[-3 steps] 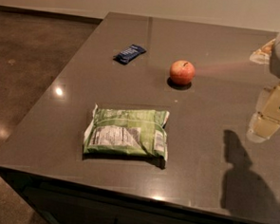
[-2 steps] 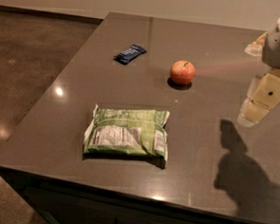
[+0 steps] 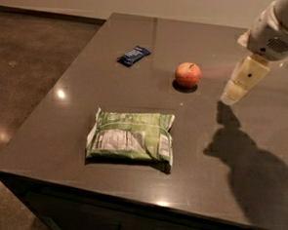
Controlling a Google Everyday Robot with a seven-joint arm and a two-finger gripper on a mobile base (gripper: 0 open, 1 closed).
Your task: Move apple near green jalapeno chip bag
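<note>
The apple (image 3: 188, 74) is small, round and red-orange, and it stands on the dark grey table (image 3: 259, 143) a little right of the middle. The green jalapeno chip bag (image 3: 130, 141) lies flat nearer the front edge, label panel up, well apart from the apple. My gripper (image 3: 232, 95) hangs above the table to the right of the apple, about one apple's width away, and holds nothing that I can see. It casts a shadow on the table below and to the right.
A small dark-blue wrapped packet (image 3: 134, 55) lies at the back left of the apple. The table's left and front edges drop to a brown polished floor (image 3: 29, 71).
My gripper has moved left and toward the far side of the table, closer to the apple. The apple, the bag and the packet have not moved.
</note>
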